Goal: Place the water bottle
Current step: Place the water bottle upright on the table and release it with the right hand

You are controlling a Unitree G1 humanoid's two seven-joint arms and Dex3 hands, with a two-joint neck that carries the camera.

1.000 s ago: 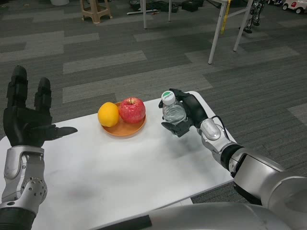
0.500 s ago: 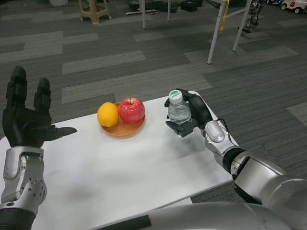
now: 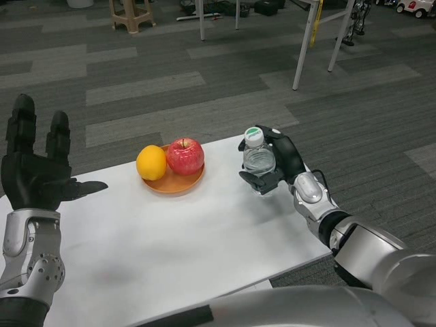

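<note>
A small clear water bottle (image 3: pixel 257 158) with a white and green cap stands upright at the far right of the white table (image 3: pixel 163 231). My right hand (image 3: pixel 278 162) grips it from the right side, fingers wrapped around its body. Whether the bottle's base touches the table I cannot tell. My left hand (image 3: pixel 35 174) is raised at the left edge of the view, fingers spread, holding nothing.
An orange plate (image 3: pixel 172 182) at the table's far side carries an orange (image 3: pixel 151 162) and a red apple (image 3: pixel 186 156), just left of the bottle. Beyond the table lie grey carpet, white table legs (image 3: pixel 302 44) and a stool (image 3: pixel 131 13).
My right hand has carried the bottle to the right, away from the plate, and brought it more upright. The view has shifted slightly. The left hand stays raised.
</note>
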